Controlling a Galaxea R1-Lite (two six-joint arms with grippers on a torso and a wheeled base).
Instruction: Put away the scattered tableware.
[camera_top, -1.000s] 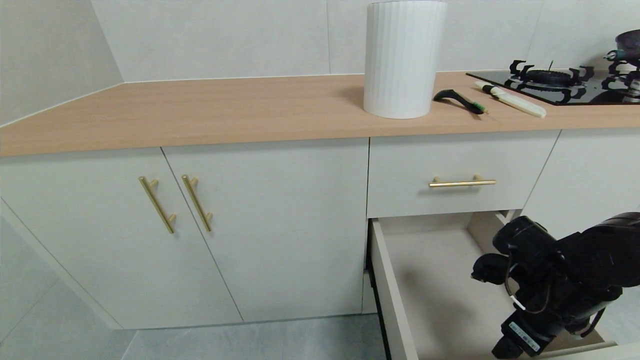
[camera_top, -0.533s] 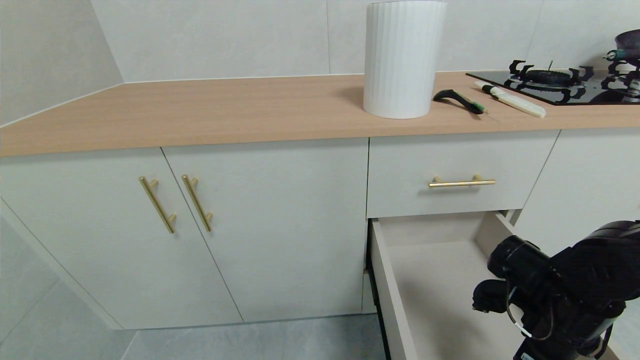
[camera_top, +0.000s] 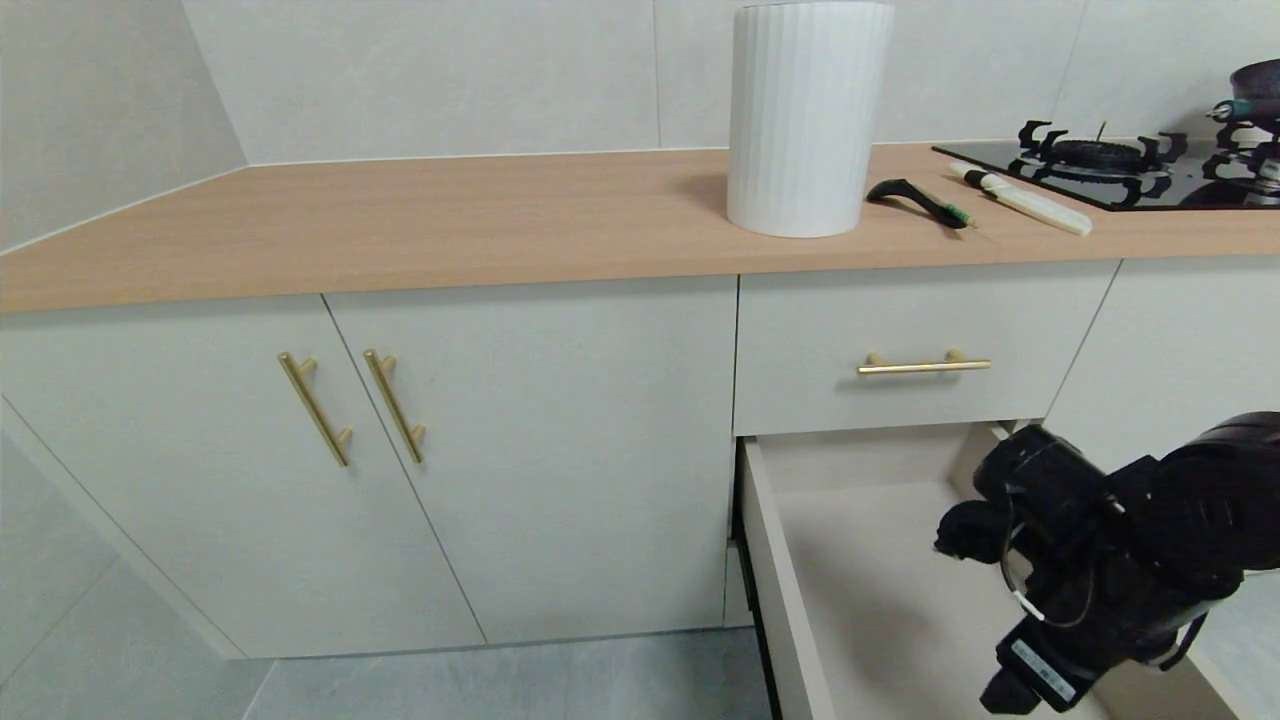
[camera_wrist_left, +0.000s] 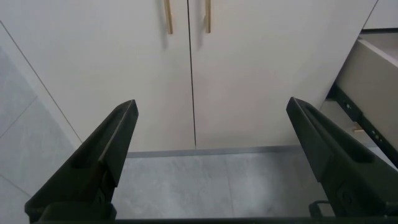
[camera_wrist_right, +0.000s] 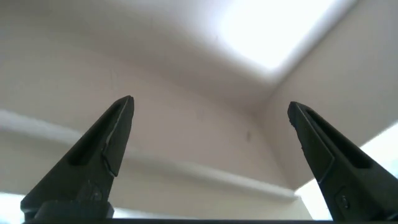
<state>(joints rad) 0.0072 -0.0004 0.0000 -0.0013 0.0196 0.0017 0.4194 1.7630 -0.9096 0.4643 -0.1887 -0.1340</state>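
On the wooden counter lie a black-handled tool with a green tip and a cream-coloured knife, both to the right of a tall white ribbed container. Below them the lower drawer stands pulled out, and the part of its inside that I can see is bare. My right arm hangs over the drawer's right side. The right gripper is open and holds nothing, facing a pale inner corner of the drawer. My left gripper is open too, low before the cabinet doors and the floor.
The upper drawer with a gold handle is closed above the open one. Two cabinet doors with gold handles are closed to the left. A black gas hob sits at the counter's far right. The counter's left half is bare wood.
The right arm dipped lower over the drawer, then rose again and shifted slightly left. The drawer has slid farther out; its front panel has left the picture.
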